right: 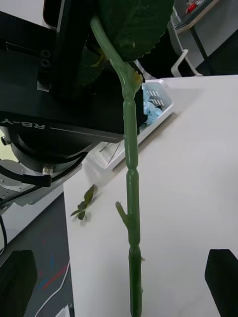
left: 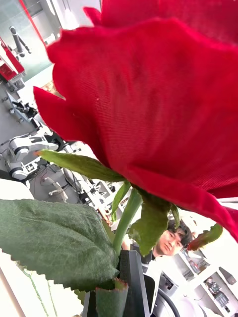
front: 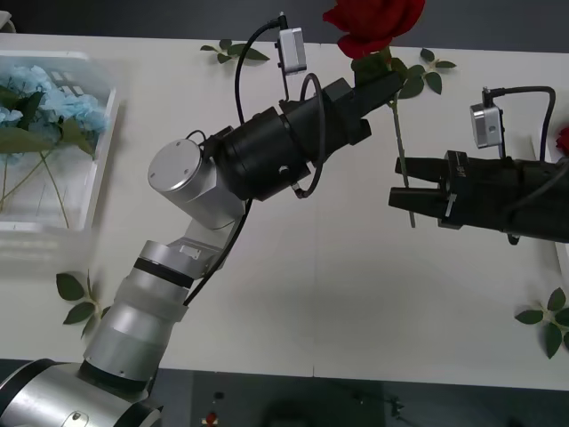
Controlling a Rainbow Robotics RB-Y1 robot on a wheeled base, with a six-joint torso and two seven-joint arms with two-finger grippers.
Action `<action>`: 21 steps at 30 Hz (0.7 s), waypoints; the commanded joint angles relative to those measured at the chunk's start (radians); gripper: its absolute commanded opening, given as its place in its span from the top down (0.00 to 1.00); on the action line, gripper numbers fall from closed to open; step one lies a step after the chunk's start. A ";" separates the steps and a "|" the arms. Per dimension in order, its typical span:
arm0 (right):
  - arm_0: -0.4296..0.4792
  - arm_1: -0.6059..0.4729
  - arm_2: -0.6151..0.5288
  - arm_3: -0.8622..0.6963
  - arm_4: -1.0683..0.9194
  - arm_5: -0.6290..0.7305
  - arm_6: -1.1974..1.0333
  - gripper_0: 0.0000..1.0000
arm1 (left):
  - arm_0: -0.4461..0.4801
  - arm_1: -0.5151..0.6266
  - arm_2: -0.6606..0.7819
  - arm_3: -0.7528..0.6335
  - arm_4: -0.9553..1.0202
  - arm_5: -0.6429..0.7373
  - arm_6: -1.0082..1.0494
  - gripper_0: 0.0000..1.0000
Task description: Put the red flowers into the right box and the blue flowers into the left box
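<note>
The white table [front: 338, 294] spread under both arms, with the left box [front: 100, 142], a slatted white basket, at its far left already holding the blue flowers [front: 53, 107], and only a sliver of the right box [front: 564, 258] at the right edge, a bit of red just above it. Loose leaf sprigs [front: 78, 298] lay near the table's edges. The left gripper [front: 384, 89] was raised above the table's middle, its fingers pressed together on the stem of a red rose [front: 373, 22] just under the head, so that the bloom stood upright with the stem [front: 402, 147] hanging down free. The right gripper [front: 402, 197] sat level at the stem's lower part, its black fingers [right: 223, 277] spread to either side of the green shaft without touching it, as the right wrist view showed. The rose looked light, its fabric head soft and easily crushed, its leaves floppy; the stem seemed a thin plastic rod with knobbed joints, springy rather than rigid, and somewhat slick. The stem, not the head, was the sensible place to grip, preferably at or just above a knob so it could not slide through, and firmly enough that the top-heavy bloom would not swing.
</note>
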State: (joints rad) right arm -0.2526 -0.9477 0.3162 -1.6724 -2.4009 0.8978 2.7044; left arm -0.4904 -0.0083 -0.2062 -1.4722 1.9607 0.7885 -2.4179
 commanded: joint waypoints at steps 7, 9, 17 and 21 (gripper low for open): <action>-0.047 0.041 0.026 -0.007 0.022 -0.040 0.001 0.00 | -0.031 -0.007 -0.012 -0.020 -0.002 -0.008 -0.007 1.00; -0.050 0.041 0.034 -0.007 0.023 -0.046 0.001 0.00 | -0.031 -0.006 -0.012 -0.020 -0.002 -0.008 -0.007 1.00; -0.054 0.049 0.038 -0.007 0.023 -0.049 0.001 0.98 | -0.031 -0.001 -0.012 -0.020 -0.002 -0.008 -0.007 1.00; -0.056 0.049 0.038 -0.007 0.022 -0.053 0.001 1.00 | -0.031 0.001 -0.012 -0.020 -0.002 -0.008 -0.007 1.00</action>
State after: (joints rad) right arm -0.2925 -0.9044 0.3737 -1.6720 -2.3792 0.8443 2.7044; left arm -0.4904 -0.0082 -0.2062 -1.4722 1.9607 0.7885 -2.4178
